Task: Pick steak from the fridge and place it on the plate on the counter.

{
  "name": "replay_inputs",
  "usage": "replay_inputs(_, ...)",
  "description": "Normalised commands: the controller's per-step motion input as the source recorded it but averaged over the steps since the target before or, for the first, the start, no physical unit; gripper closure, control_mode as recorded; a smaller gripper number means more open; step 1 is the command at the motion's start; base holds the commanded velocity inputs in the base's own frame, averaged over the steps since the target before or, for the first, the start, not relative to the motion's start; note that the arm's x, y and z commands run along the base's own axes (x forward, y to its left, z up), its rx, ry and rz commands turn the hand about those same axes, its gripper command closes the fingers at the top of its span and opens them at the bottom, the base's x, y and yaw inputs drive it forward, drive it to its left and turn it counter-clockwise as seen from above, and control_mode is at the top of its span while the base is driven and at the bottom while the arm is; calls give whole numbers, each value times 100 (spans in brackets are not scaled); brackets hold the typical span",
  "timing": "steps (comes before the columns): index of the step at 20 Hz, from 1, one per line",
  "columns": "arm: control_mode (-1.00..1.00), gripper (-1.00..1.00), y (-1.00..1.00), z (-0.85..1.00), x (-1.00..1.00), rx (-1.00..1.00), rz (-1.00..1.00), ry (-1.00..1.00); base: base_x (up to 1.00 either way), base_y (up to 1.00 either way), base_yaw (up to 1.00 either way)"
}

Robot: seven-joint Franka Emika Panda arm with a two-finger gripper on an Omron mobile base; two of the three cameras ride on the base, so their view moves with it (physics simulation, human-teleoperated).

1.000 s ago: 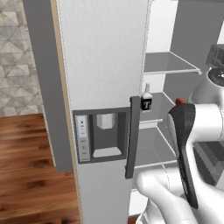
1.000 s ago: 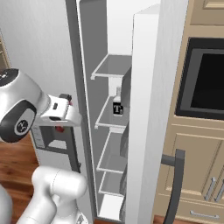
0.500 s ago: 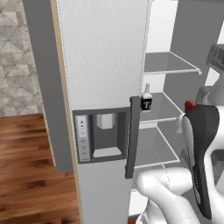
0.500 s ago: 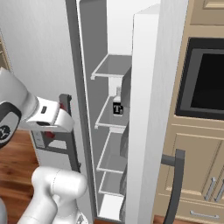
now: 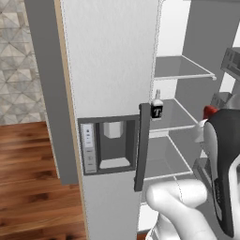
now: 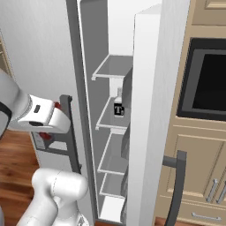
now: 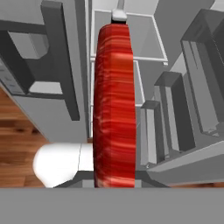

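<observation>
Your gripper (image 7: 114, 181) is clamped on the steak (image 7: 113, 109).
It hangs outside the open fridge (image 5: 112, 70) (bottle (image 5: 156, 108) on a shelf inside).

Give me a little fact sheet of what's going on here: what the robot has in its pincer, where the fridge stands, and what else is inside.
Held item: the steak, red, clamped edge-on in the pincer
Pincer state: shut on the steak
Pincer position: outside the fridge, in front of its open compartment
Fridge: right door open, grey shelves visible
Left on a shelf: a dark white-capped bottle marked "T"
Beside the fridge: a built-in oven over beige cabinets
Plate: cannot tell from these views
</observation>
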Motion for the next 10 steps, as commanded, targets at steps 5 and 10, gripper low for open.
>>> replay_inputs(5, -100, 100, 0, 21, -22, 0, 0, 0, 0, 0, 0)
replay_inputs(10, -100, 100, 0, 8, -18, 0, 0, 0, 0, 0, 0)
